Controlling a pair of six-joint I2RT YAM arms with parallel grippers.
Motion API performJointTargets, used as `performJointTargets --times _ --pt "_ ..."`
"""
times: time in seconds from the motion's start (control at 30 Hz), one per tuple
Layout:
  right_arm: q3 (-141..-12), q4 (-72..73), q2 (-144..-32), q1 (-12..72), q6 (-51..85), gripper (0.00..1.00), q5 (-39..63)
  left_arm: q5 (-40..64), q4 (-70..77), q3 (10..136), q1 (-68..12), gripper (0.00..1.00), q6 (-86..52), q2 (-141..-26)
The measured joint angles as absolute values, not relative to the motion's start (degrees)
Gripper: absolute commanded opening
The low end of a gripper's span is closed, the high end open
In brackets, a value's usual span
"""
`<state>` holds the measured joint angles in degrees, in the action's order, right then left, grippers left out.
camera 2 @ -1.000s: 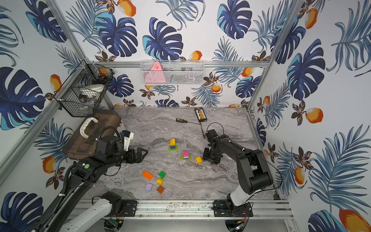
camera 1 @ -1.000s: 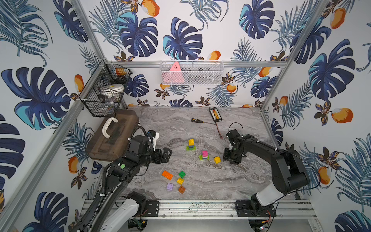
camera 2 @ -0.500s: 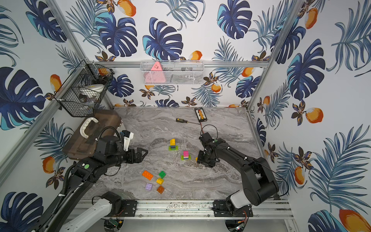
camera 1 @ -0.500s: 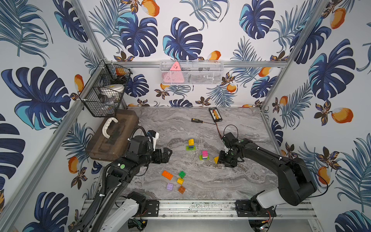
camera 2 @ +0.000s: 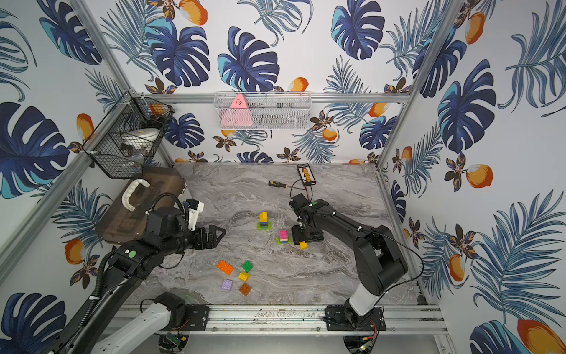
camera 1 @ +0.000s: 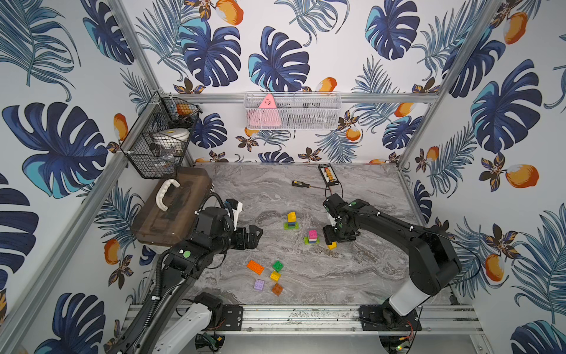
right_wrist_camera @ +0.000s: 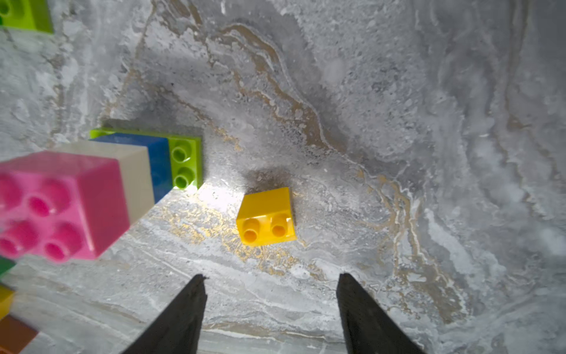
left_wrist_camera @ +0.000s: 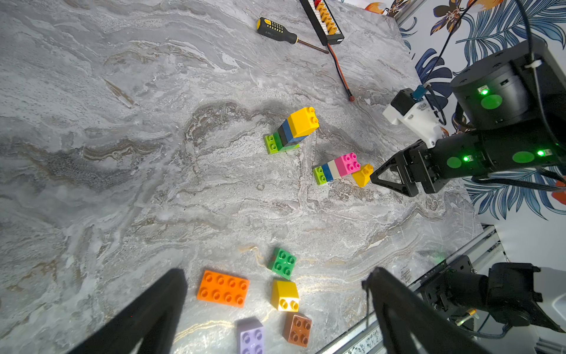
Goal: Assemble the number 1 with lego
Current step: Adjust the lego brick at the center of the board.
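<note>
Two short lego stacks stand mid-table: a yellow-topped stack [camera 1: 291, 220] [left_wrist_camera: 294, 130] and a pink-topped stack [camera 1: 312, 237] [right_wrist_camera: 76, 199] of pink, white and blue on a green base. A loose yellow sloped brick [camera 1: 332, 245] [right_wrist_camera: 266, 216] lies just right of the pink stack. My right gripper [camera 1: 333, 237] [right_wrist_camera: 271, 280] hovers over this brick, open, with nothing between its fingers. My left gripper [camera 1: 255, 234] [left_wrist_camera: 275, 272] is wide open and empty, above the loose orange long brick [left_wrist_camera: 223, 288], green brick [left_wrist_camera: 283, 263], yellow brick [left_wrist_camera: 284, 295], purple brick [left_wrist_camera: 251, 337] and brown-orange brick [left_wrist_camera: 297, 329].
A brown case with a white handle [camera 1: 173, 208] sits at the table's left edge under a black wire basket [camera 1: 159, 138]. A screwdriver [camera 1: 301, 184] and a black connector strip with a cable [camera 1: 328, 174] lie at the back. A metal rail [camera 1: 306, 315] runs along the front.
My right gripper has moved left to above the loose yellow brick beside the pink stack, and its jaws have spread wider. The left arm and the bricks have stayed put.
</note>
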<state>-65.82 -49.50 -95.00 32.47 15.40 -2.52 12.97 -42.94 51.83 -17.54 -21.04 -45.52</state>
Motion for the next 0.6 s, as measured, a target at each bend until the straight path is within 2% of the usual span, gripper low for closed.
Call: performJointTargets --times 0.37,0.6 --pt "-66.7 -47.7 -100.6 32.5 11.4 0.65 -2.6 13.5 -42.9 51.8 -17.5 0.99 -21.0 -46.1" --pt "-67.6 -47.0 -103.1 32.6 12.9 0.55 -4.6 13.5 -42.9 51.8 -17.5 0.99 -21.0 -46.3"
